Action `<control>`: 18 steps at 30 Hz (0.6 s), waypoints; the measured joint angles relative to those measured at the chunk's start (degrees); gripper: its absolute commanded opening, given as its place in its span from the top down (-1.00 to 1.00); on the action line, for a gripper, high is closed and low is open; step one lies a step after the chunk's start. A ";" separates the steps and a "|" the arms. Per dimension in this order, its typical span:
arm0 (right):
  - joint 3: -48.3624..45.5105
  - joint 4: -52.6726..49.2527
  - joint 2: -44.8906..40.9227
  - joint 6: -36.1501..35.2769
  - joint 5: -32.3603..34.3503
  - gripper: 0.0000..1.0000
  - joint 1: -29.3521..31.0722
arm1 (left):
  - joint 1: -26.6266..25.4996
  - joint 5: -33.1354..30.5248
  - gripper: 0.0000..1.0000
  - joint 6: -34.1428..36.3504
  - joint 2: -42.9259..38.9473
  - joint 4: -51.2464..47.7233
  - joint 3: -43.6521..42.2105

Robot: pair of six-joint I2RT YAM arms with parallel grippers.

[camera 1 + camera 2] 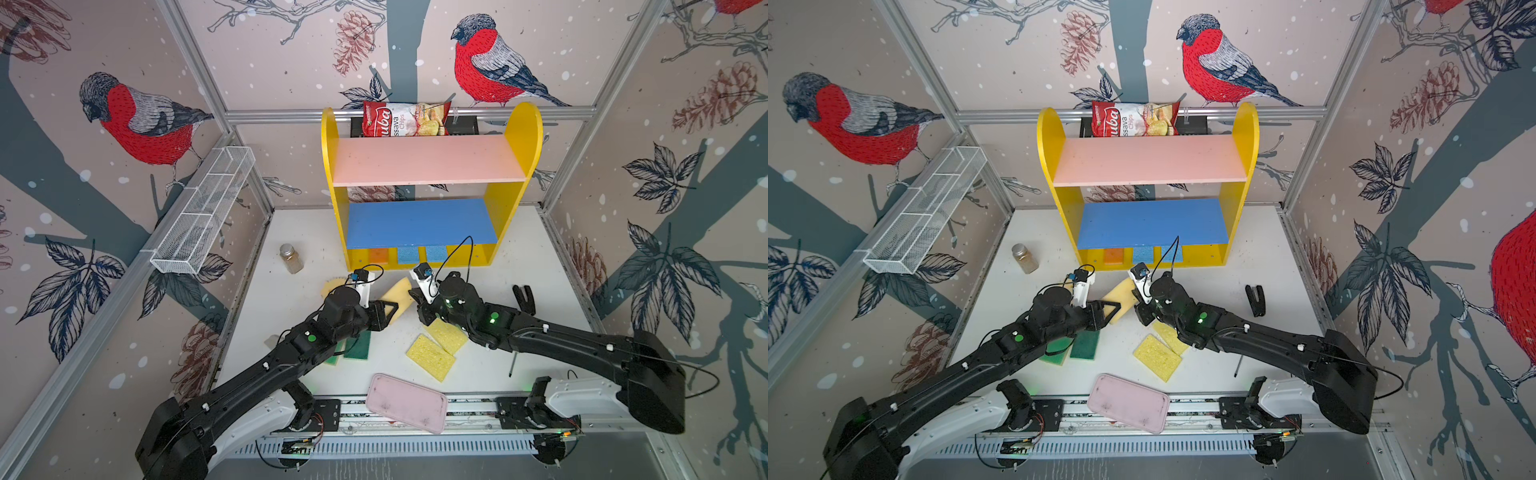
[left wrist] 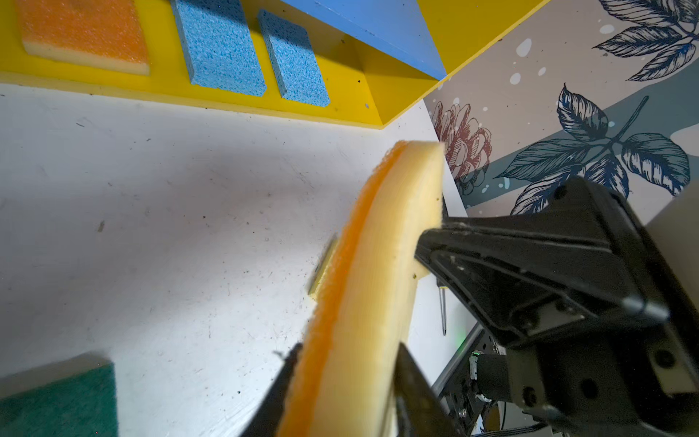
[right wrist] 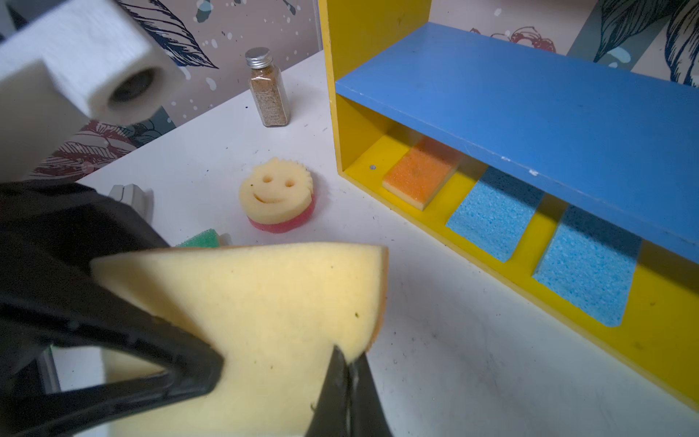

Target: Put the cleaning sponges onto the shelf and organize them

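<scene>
The orange-backed sponge [image 1: 397, 291] is a thick slab of pale yellow foam with a thin orange scouring layer on one face. It hangs on edge above the table [image 1: 540, 257], just in front of the shelf [image 1: 528, 137], between the two arms. The left gripper [image 1: 387, 311] has its fingers closed on one end, one on each face. The right gripper [image 3: 346, 378] is pinched tight on a corner at the other end.

The shelf has yellow round-topped sides, a pink upper board, a blue middle board and a yellow base. On the base an orange sponge [image 3: 420, 172] and two blue sponges [image 3: 491, 212] [image 3: 586, 272] lie flat in a row, apart from each other. A smiley-face sponge [image 3: 278, 193], yellow over pink, sits on the table near the shelf's front corner. Two green sponges [image 1: 1084, 345] lie partly under the left arm. Two yellow sponges [image 1: 430, 357] touch each other beside the right arm.

The table is white, scuffed and speckled. On it stand a spice jar [image 1: 291, 258] and, at the front edge, a pink tray [image 1: 405, 403]. Wallpaper with bullfinches and pine cones covers the walls inside an aluminium frame. A wire mesh rack [image 1: 203, 212] hangs on the left wall, and a chips bag [image 1: 405, 119] stands behind the shelf's top.
</scene>
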 measured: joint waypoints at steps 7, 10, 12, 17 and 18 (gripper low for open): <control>0.87 0.92 1.73 0.07 0.44 0.76 -0.46 | 0.02 0.04 1.00 -0.76 0.31 0.61 0.61; 0.72 1.92 1.92 1.75 -0.94 -0.02 -1.86 | 0.02 -0.42 1.00 -0.83 -0.35 0.63 0.70; -0.22 3.37 1.53 3.74 -2.51 -0.26 -3.58 | 0.02 -0.76 1.00 -0.87 -1.01 0.66 0.70; -6.19 10.10 -3.19 12.37 -8.31 -0.46 -8.41 | -0.02 -4.11 1.00 -1.40 -4.72 1.29 0.42; -8.13 12.24 -4.57 14.86 -9.20 -0.47 -9.25 | 0.00 -5.38 1.00 -1.46 -5.86 2.16 0.20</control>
